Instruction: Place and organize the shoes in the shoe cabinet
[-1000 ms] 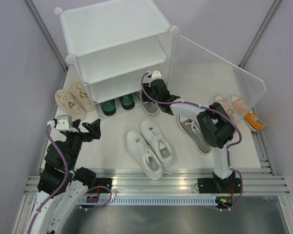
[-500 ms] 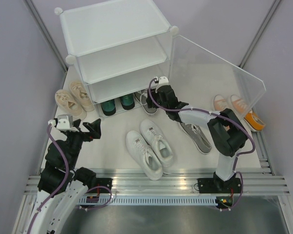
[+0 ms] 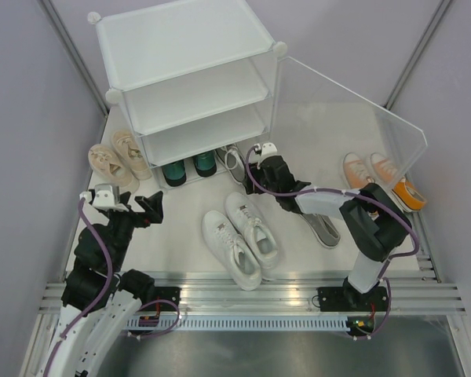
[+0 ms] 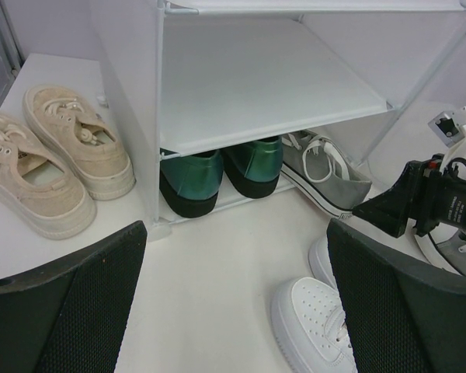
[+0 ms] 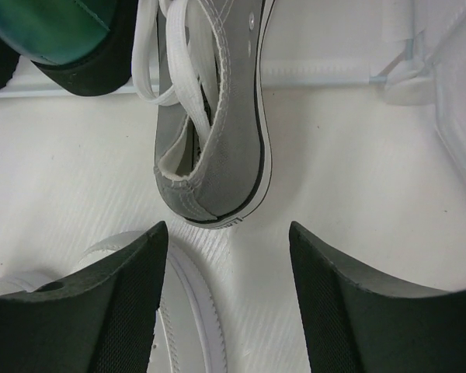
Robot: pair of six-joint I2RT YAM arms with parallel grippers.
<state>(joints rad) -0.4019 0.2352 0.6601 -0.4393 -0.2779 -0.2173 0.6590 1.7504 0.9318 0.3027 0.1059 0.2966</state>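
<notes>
Right hand [image 3: 253,166] hangs low over the worktop [image 3: 180,220] at the open front of the shoe cabinet [image 3: 180,47], jaws parted and holding nothing. Just ahead of its fingertips lies one grey sneaker [image 5: 213,148], white laces loose, toe inside the bottom tier and heel poking out towards the hand; the fingers are clear of the heel, no contact. Ahead and to the left of this hand, on the same tier, stand the dark green sneakers [image 4: 217,171] with black soles, side by side, just beside the grey one. The white sneakers [image 3: 239,236] lie on the worktop behind and left of the right hand, one toe close under its left finger. The second grey sneaker [image 3: 320,224] lies under the right forearm, partly hidden. The orange sneakers [image 3: 385,177] sit well off to the right, behind the clear door panel [image 3: 353,110], which stands swung open. Left hand [image 3: 137,208] hovers above the worktop, jaws fully spread, empty, facing the cabinet. The beige sneakers [image 4: 54,163] lie ahead and left of it, outside the cabinet wall.
</notes>
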